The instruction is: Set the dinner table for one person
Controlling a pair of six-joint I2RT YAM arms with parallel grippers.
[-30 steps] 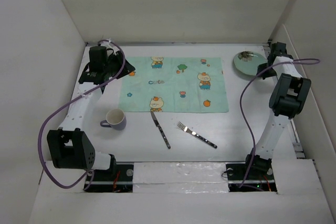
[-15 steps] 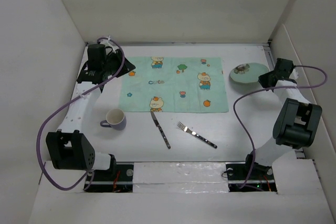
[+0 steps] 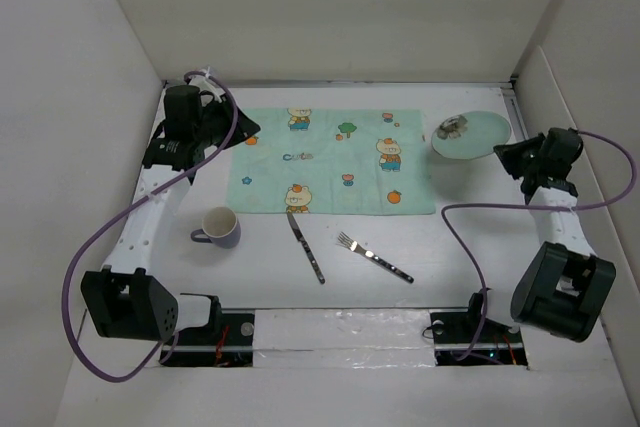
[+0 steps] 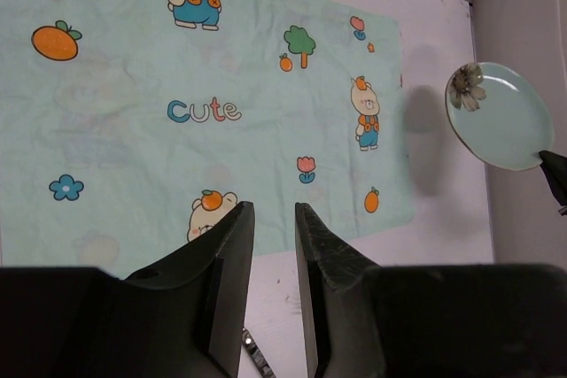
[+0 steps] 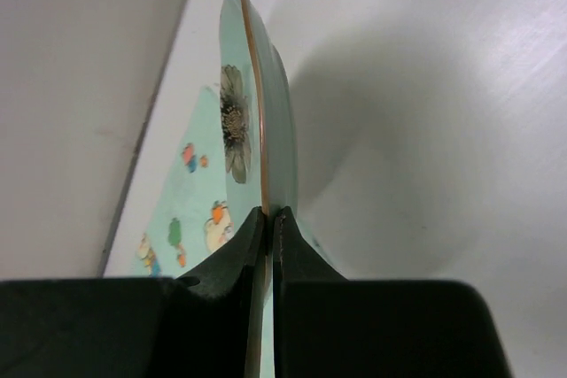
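Note:
A mint-green placemat with cartoon prints lies at the back middle of the white dinner table. My right gripper is shut on the rim of a pale green flowered plate and holds it tilted above the table, just past the placemat's right edge. In the right wrist view the plate stands edge-on between the closed fingers of the gripper. My left gripper hovers over the placemat's left end, slightly open and empty. The left wrist view also shows the plate.
A lilac mug stands front left of the placemat. A knife and a fork lie on the table in front of the placemat. White walls enclose the table on the left, back and right.
My right gripper has lifted the plate off the back right corner and carried it left and nearer, toward the placemat's right edge. The right elbow dropped toward the front. The left arm shifted only slightly.

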